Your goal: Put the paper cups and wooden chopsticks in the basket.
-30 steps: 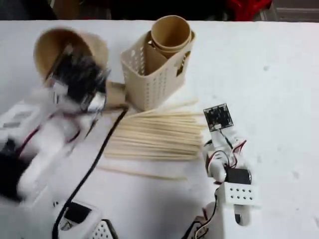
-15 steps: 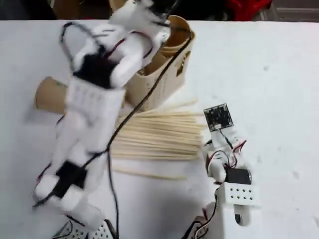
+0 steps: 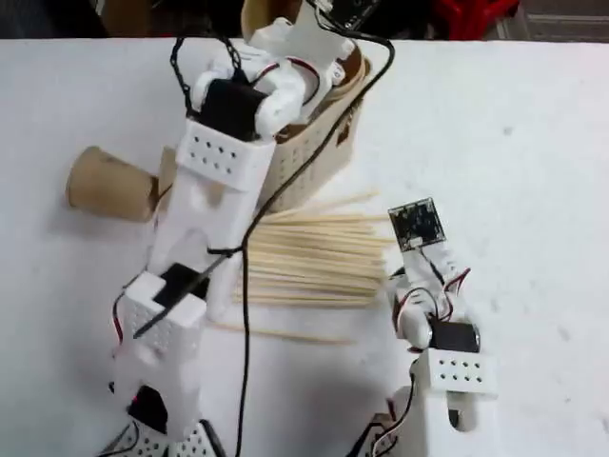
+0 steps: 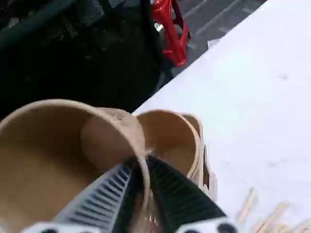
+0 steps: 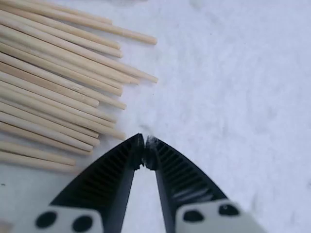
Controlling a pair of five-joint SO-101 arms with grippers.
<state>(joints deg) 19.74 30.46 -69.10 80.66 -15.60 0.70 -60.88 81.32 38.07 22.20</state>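
Swung over the half-hidden basket (image 3: 322, 160), left pincer (image 4: 140, 164) clamps a paper cup (image 4: 46, 158); right pincer (image 5: 145, 144) sits closed.

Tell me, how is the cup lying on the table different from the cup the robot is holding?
The lying cup rests on its side on the table; the held cup is up in the air by the basket. Nothing grips the lying cup; the left gripper pinches the held cup's rim between its fingers. Both are brown paper cups, and neither is in the basket yet.
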